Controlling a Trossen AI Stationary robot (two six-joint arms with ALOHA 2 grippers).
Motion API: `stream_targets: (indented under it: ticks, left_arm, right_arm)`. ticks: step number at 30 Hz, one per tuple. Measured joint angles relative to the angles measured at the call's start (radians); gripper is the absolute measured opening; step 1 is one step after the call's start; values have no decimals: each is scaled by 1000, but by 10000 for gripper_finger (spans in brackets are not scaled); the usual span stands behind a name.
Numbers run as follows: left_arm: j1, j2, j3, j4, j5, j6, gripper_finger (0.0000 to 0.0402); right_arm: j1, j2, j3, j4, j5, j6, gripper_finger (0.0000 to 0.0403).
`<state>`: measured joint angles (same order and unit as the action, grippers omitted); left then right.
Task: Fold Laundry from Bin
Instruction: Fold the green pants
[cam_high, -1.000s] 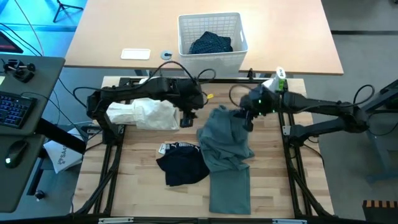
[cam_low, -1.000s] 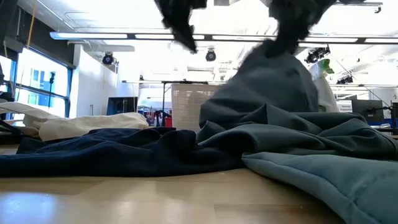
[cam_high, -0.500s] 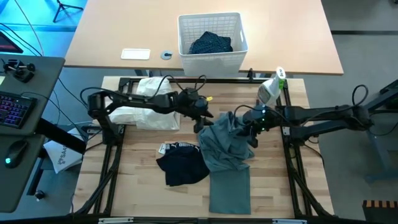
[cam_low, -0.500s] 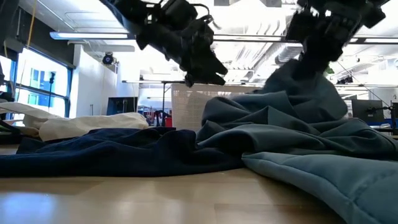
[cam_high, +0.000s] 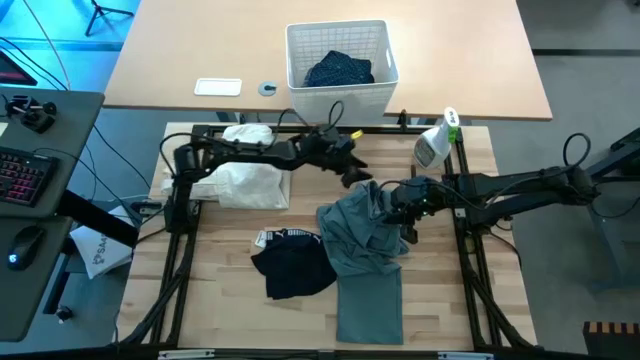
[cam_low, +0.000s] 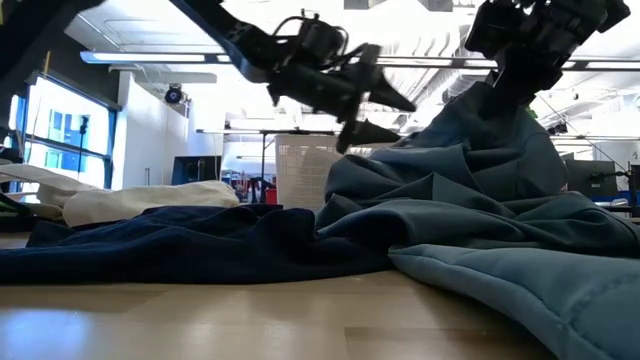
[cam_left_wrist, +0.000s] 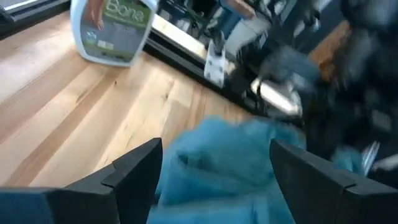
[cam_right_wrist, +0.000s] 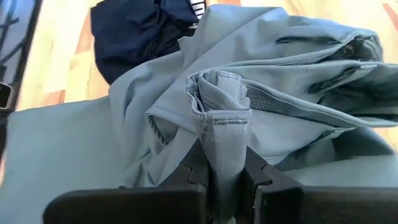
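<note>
Your left wrist view is motion-blurred: the spray bottle (cam_left_wrist: 112, 28) is cut off at the picture's edge. In the low view, the grey-green garment (cam_low: 470, 225) hides part of the bin (cam_low: 303, 172).

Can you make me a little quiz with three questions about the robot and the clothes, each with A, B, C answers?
1. Where is the white bin?
A. On the tan table beyond the work table
B. On the floor
C. Under the grey-green garment

2. What colour is the spray bottle's top?
A. Red
B. Green
C. Black

3. What is the right gripper doing?
A. Hanging open in the air
B. Holding the spray bottle
C. Pinching a fold of the grey-green garment

Answers:
1. A: the high view shows the bin on the tan table, with dark cloth inside.
2. B: the bottle's top is green in the high view.
3. C: the right wrist view shows the fold clamped between its fingers, while the left gripper is open above the cloth.
</note>
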<state>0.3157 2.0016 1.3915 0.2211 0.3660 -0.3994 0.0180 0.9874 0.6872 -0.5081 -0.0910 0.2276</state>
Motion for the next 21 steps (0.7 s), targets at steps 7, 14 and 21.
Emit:
stream_targets:
  ticks: [7, 14, 21]
  left_arm:
    - [-2, 129, 288, -316, 7, -49, 284]
    - [-21, 187, 428, -687, 17, 77, 284]
    - [-17, 187, 429, -722, 165, -95, 284]
  right_arm:
    - [61, 1, 57, -86, 108, -1, 16]
    - [152, 1, 216, -260, 261, -69, 16]
    - [239, 65, 336, -290, 322, -175, 16]
